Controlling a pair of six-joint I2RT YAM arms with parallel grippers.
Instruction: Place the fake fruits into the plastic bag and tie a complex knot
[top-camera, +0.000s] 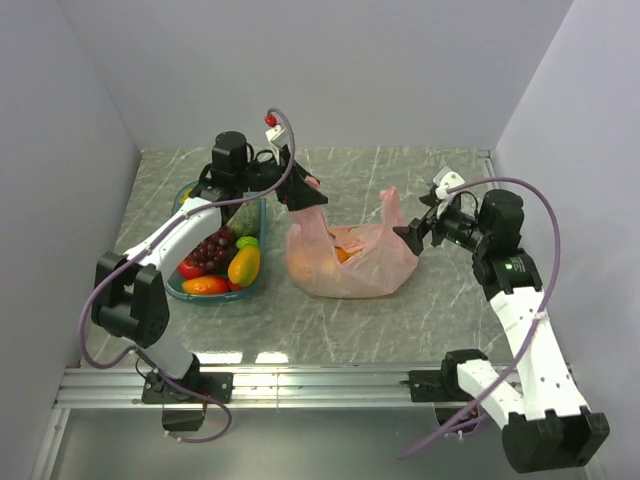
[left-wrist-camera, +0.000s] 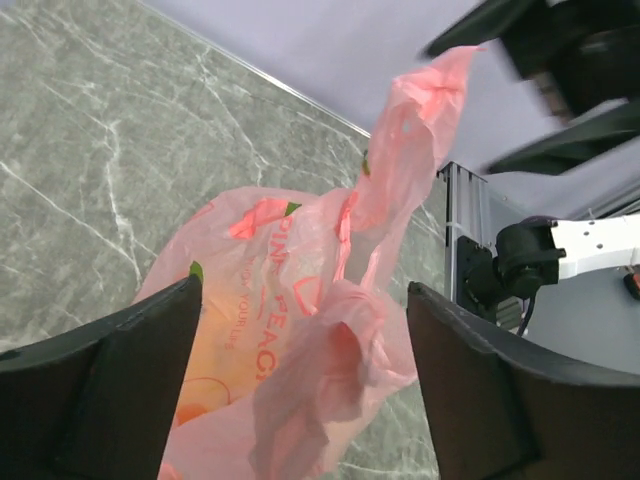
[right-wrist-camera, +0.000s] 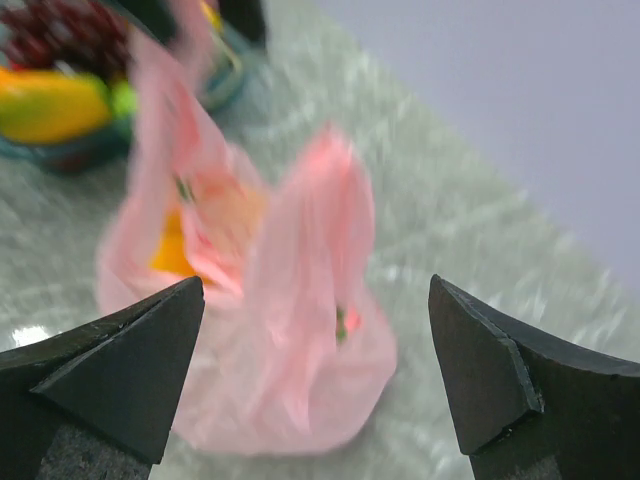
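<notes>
The grey counter (top-camera: 400, 320) carries the pink plastic bag (top-camera: 350, 262) in its middle, with an orange fruit (top-camera: 343, 253) inside. Beside it on the left, the teal tray (top-camera: 215, 297) holds the other fake fruits (top-camera: 244, 265). My left end effector (left-wrist-camera: 305, 290) and right end effector (right-wrist-camera: 315, 285) are both released and wide.

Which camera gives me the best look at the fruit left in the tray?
Top external: nearly all the tray and its fruits show, only partly crossed by the left arm. Right wrist catches a blurred corner; left wrist shows none of it.
</notes>
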